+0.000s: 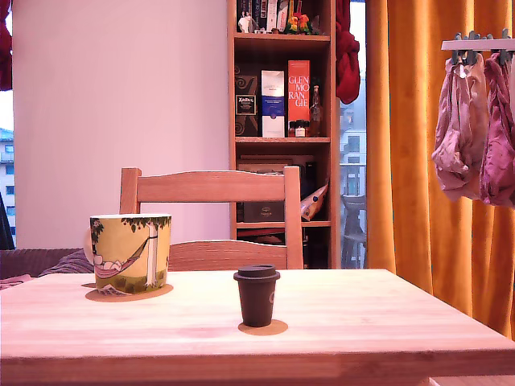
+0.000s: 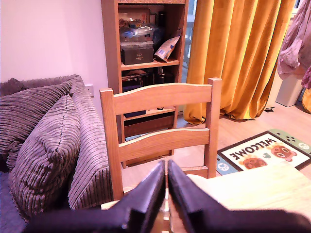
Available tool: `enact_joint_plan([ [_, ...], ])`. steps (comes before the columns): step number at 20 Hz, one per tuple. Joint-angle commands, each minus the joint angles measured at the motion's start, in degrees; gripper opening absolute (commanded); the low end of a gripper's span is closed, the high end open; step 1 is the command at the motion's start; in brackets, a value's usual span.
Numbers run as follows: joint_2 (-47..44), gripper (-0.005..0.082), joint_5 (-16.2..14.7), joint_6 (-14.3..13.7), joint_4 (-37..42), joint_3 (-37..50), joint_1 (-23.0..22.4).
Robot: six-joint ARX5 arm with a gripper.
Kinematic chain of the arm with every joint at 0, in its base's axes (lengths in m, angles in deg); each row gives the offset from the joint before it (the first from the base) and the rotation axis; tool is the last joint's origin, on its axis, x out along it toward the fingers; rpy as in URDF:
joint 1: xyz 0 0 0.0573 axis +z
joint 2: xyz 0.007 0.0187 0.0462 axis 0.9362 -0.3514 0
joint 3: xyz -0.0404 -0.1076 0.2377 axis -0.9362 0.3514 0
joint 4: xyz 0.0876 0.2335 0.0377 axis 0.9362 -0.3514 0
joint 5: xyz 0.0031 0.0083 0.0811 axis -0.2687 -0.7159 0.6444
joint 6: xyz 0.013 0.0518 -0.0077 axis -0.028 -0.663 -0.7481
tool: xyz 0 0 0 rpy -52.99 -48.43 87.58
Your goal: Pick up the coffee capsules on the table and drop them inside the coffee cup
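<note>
The dark brown coffee capsule (image 1: 257, 296) stands upright nearest the camera, near the table's (image 1: 362, 322) front edge, about the middle of the exterior view. The coffee cup (image 1: 131, 251) sits farther back, to that view's left, well apart from it. A wooden chair (image 1: 211, 186) stands behind the table. In the wrist view the gripper (image 2: 166, 180) has its jaws nearly closed, gripping nothing visible.

Hand (image 2: 166, 187) raised, fingers nearly closed, empty

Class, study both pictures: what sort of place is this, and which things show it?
Most likely a lived-in home room: a corduroy sofa, a stocked bookshelf, laundry on a hanger and a welcome mat.
</note>
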Motion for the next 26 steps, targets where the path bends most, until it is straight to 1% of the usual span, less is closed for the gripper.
enact_joint_plan([
  [1,0.3,-0.0019,0.4,1.7,-2.6,1.3,0.1],
  [8,0.2,-0.0019,0.3,1.7,-2.6,1.3,0.1],
  [9,0.1,-0.0019,0.0,1.7,-2.2,1.3,0.1],
  [11,-0.2,-0.0019,-1.2,1.4,-1.1,1.3,0.1],
  [12,-0.3,-0.0019,-2.6,1.0,-0.6,1.3,0.1],
  [13,-0.6,-0.0019,-4.2,-0.2,0.2,1.3,0.0],
  [14,-1.3,-0.0019,-4.9,-0.5,1.0,1.3,-0.1],
  [15,-1.7,-0.0019,-7.1,-1.7,1.5,1.3,-0.4],
  [17,-3.0,-0.0019,-9.4,-2.3,2.3,1.3,-1.3],
  [19,-3.9,-0.0019,-10.3,-3.3,2.5,1.3,-2.7],
  [22,-5.0,-0.0019,-10.3,-4.3,2.4,1.3,-5.4],
  [26,-5.5,-0.0019,-10.3,-4.4,2.3,1.7,-9.7],
])
